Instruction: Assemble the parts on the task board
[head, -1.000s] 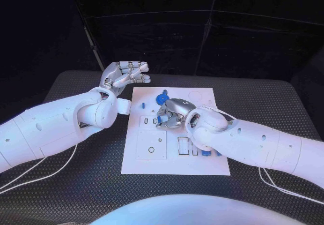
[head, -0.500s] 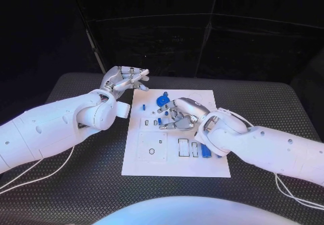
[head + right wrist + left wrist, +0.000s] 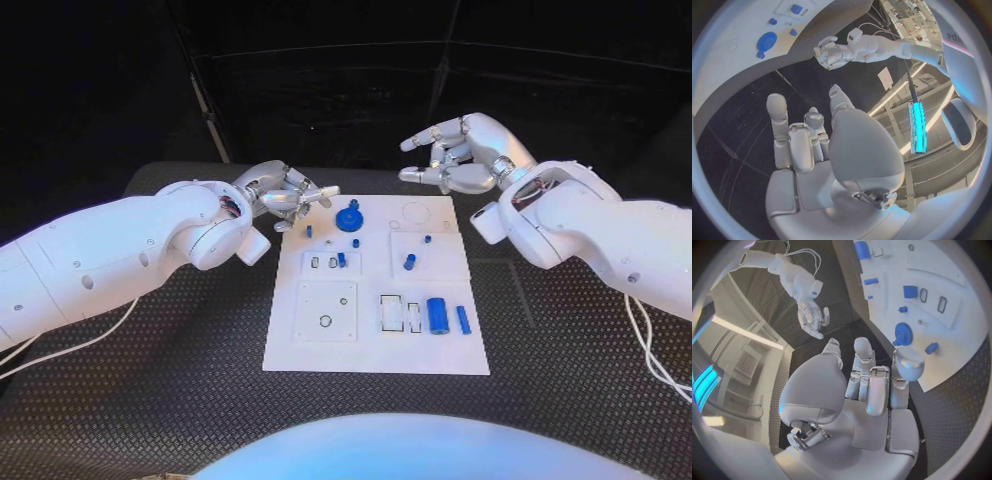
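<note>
The white task board lies in the middle of the table. On it are a blue gear, several small blue pegs such as one near the middle, and a blue cylinder beside a thin blue bar. My left hand hovers at the board's far left corner, fingers curled in, nothing seen in them. My right hand is raised beyond the board's far right corner, fingers apart and empty. The left wrist view shows my left hand, the gear and the right hand.
The black ribbed table runs wide on both sides of the board. White cables trail under the left arm. A dark backdrop stands behind the table. In the right wrist view, my right hand faces the left hand and the board.
My right hand has lifted off the board's middle and swung up to the far right, uncovering the pegs there. My left hand has dropped nearer the board's far left corner.
</note>
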Robot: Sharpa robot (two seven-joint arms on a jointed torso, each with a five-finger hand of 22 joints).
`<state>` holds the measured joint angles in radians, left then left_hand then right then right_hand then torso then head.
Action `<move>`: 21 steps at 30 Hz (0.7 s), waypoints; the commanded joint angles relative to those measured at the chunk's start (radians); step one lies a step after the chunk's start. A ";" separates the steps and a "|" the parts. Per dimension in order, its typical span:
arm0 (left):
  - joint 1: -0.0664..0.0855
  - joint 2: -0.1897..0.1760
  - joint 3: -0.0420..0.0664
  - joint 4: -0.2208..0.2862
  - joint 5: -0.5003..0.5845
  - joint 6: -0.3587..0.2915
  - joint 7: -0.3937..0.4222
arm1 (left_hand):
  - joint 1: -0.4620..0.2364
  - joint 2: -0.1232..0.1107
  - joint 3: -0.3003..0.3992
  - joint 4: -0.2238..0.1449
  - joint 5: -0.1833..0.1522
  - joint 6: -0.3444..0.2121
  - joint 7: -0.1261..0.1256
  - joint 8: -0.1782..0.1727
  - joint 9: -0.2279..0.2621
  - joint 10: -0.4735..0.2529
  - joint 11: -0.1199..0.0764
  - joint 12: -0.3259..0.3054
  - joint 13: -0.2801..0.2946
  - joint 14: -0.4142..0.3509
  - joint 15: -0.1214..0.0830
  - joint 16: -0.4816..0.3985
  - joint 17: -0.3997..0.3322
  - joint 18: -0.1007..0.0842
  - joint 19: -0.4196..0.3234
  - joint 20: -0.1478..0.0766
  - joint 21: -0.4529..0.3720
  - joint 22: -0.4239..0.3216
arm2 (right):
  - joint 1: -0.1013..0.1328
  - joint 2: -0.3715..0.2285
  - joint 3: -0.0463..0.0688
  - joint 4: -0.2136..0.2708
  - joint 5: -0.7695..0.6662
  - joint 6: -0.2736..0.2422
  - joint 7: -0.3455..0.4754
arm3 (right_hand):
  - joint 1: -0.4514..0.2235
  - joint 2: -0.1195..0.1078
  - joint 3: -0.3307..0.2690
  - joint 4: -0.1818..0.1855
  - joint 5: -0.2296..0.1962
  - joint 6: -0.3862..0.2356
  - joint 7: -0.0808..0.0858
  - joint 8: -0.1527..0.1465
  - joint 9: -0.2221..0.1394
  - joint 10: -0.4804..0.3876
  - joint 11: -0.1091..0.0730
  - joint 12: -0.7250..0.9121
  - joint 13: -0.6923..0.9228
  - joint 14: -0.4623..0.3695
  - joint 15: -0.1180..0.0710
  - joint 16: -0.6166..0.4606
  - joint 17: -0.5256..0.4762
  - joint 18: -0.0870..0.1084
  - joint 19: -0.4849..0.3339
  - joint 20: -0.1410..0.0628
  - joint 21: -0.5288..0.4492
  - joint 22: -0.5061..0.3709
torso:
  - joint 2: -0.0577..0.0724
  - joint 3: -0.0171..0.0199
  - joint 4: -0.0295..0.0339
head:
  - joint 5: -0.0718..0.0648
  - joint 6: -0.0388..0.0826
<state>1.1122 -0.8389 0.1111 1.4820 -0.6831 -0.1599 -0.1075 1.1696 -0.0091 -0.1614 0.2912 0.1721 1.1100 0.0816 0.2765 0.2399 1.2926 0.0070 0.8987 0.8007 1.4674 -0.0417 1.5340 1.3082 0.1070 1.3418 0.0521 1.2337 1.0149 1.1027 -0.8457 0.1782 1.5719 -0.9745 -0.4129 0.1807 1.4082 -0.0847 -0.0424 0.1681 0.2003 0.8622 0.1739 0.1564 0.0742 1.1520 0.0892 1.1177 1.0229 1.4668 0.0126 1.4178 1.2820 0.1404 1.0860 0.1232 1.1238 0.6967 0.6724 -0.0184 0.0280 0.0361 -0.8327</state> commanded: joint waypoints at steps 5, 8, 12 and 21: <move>0.041 0.057 -0.008 -0.025 -0.327 0.212 -0.323 | 0.009 0.011 -0.021 -0.001 -0.004 -0.038 -0.028 0.154 0.150 0.049 -0.024 0.290 0.289 0.103 -0.030 0.037 0.263 -0.035 0.054 -0.012 0.136 0.192 | 0.012 -0.011 0.012 -0.050 0.171 -0.012 -0.009 | -0.017 0.004 -0.019 0.000 0.017 0.008 -0.005 0.012 0.000 0.014 -0.006 0.003 -0.002 0.025 -0.006 -0.005 0.000 0.019 0.013 -0.007 -0.007 -0.001 | -0.029 0.0048 0.0019 | 0.006 -0.014; 0.065 0.093 -0.027 -0.050 -0.375 0.248 -0.355 | -0.001 0.011 -0.032 0.000 -0.004 -0.076 -0.029 0.201 0.207 0.042 -0.023 0.308 0.307 0.103 -0.031 0.037 0.263 -0.037 0.053 -0.012 0.150 0.212 | 0.013 -0.008 0.013 -0.058 0.178 -0.022 -0.022 | -0.017 0.006 -0.022 0.000 0.020 0.009 -0.006 0.014 0.000 0.016 -0.007 0.003 -0.004 0.025 -0.007 -0.007 -0.002 0.019 0.016 -0.008 -0.008 -0.001 | -0.033 0.0069 0.0027 | 0.007 -0.020; 0.104 0.146 -0.076 -0.093 -0.417 0.286 -0.378 | -0.039 -0.018 -0.025 0.004 -0.073 -0.101 -0.027 0.224 0.243 0.033 -0.021 0.307 0.304 0.103 -0.028 0.037 0.263 -0.036 0.046 -0.010 0.151 0.215 | 0.014 -0.001 0.014 -0.068 0.164 -0.037 -0.049 | -0.023 0.012 -0.031 0.004 0.020 0.012 -0.007 0.020 0.000 0.018 -0.009 0.001 -0.010 0.025 -0.009 -0.013 -0.009 0.019 0.018 -0.010 -0.013 -0.006 | -0.039 0.0082 0.0016 | 0.008 -0.026; 0.138 0.224 -0.122 -0.168 -0.437 0.334 -0.399 | -0.068 -0.026 -0.003 0.004 -0.119 -0.118 -0.026 0.238 0.271 0.034 -0.020 0.315 0.312 0.103 -0.028 0.037 0.263 -0.038 0.047 -0.008 0.157 0.227 | 0.014 0.011 0.014 -0.084 0.145 -0.054 -0.083 | -0.020 0.020 -0.040 0.004 0.039 0.011 -0.009 0.025 -0.001 0.010 -0.011 -0.009 -0.027 0.024 -0.011 -0.023 -0.019 0.021 0.016 -0.013 -0.026 -0.023 | -0.044 0.0108 0.0040 | 0.019 -0.036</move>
<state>1.2476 -0.6204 -0.0111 1.3201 -1.0783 0.1150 -0.4707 1.1106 -0.0372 -0.1716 0.2936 0.0549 0.9969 0.0554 0.5114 0.5101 1.3328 -0.0123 1.2104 1.1125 1.4672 -0.0663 1.5678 1.3080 0.0840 1.3906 0.0376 1.3855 1.2412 1.1145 -0.8361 0.1913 1.4884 -0.8313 -0.4431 0.1228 1.3907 -0.0720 -0.0751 0.1715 0.2365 0.8695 0.1667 0.1783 0.0739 1.1631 0.0784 1.1115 0.9978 1.4631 0.0088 1.3997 1.2638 0.1543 1.0989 0.1105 1.1014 0.6755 0.6305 -0.0084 0.0309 0.0537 -0.8674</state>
